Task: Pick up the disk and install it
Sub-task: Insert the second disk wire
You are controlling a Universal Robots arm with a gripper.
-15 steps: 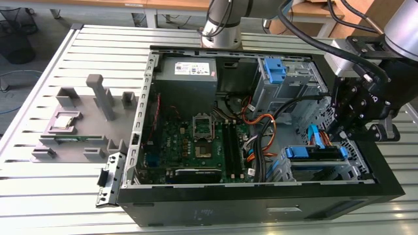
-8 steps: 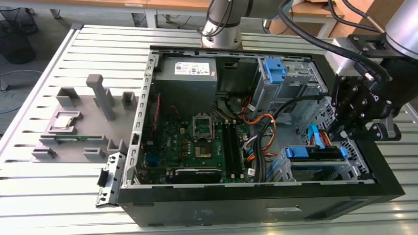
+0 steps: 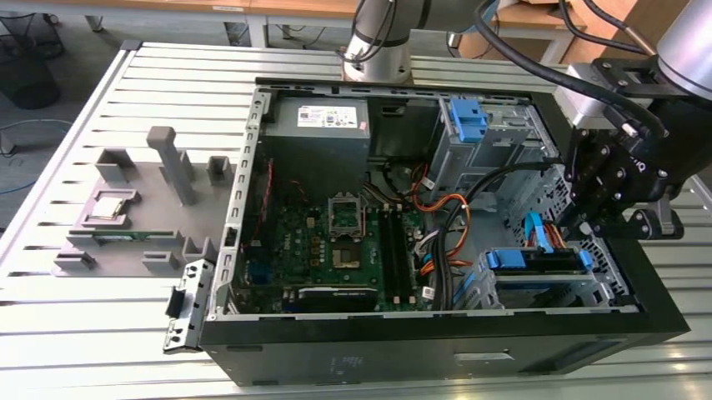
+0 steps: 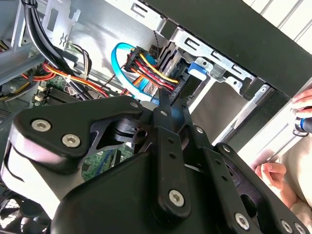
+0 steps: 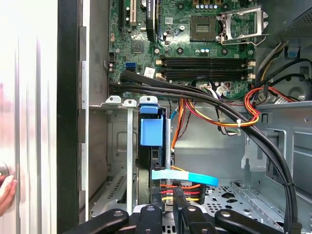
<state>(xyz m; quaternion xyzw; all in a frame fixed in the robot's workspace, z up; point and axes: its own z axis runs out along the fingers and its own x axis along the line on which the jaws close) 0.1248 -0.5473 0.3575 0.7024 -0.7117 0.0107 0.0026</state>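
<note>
The disk [image 3: 532, 261] sits on edge inside the drive cage [image 3: 556, 292] at the exterior view's lower right of the open computer case, its blue rail bracket [image 5: 151, 131] facing out of the slot. A light-blue data cable [image 5: 187, 178] and red, yellow and black power wires [image 5: 170, 187] crowd its connector end. My gripper [image 3: 588, 223] hangs over that end. Its black fingers [image 5: 157, 201] are drawn close together right at the connectors, and in the second wrist view the gripper [image 4: 173, 100] points at the same wire bundle. I see nothing held between the fingers.
Thick black cables [image 5: 204, 97] cross from the motherboard [image 3: 333, 242] to the cage. A second blue-latched bay [image 3: 468, 117] stands at the case's back. A grey fixture [image 3: 145, 208] rests on the slatted table. A person's hand [image 4: 273, 173] is beside the case wall.
</note>
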